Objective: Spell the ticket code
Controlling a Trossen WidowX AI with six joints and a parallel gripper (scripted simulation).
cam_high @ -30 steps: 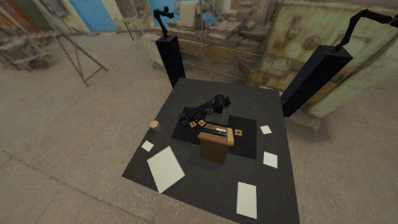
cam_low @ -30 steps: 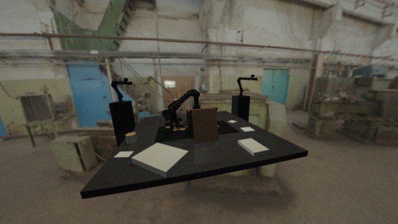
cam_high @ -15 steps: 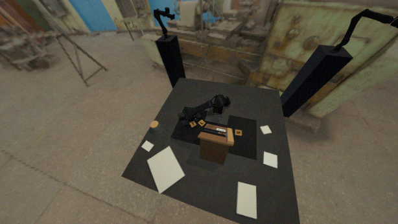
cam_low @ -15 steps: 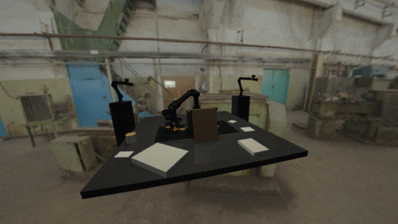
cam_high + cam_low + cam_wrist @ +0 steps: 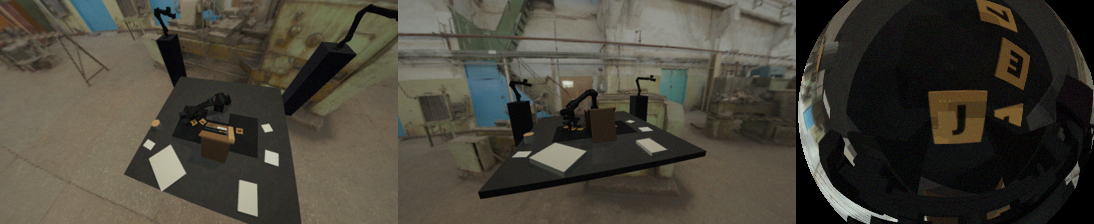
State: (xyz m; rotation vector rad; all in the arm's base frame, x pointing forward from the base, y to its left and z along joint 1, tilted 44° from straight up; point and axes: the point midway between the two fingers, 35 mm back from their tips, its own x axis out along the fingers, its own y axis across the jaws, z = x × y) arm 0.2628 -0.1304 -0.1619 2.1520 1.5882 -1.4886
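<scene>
The gripper (image 5: 958, 134) (image 5: 572, 126) is shut on the J tile (image 5: 960, 116), low over the dark mat at the left of the board (image 5: 215, 148) (image 5: 604, 125). The J faces the wrist camera. Beyond it in the wrist view lie a tile like an E or M (image 5: 1013, 64), a tile like a 7 or L (image 5: 998, 15) and a partly hidden tile (image 5: 1013, 113). Two loose tiles show left of the board, one (image 5: 194, 122) beside another (image 5: 203, 122); a further tile (image 5: 239, 131) lies right of it. The ticket (image 5: 222, 128) is unreadable. Rail contents are unclear.
The board stands upright near the middle of the counter (image 5: 223, 191) (image 5: 621, 165), right of the gripper. A round tin with a tan lid (image 5: 155, 123) (image 5: 529, 136) stands at the left edge. White slabs (image 5: 167, 167) (image 5: 247, 198) lie in front, smaller white squares (image 5: 267, 128) (image 5: 149, 144) at the sides.
</scene>
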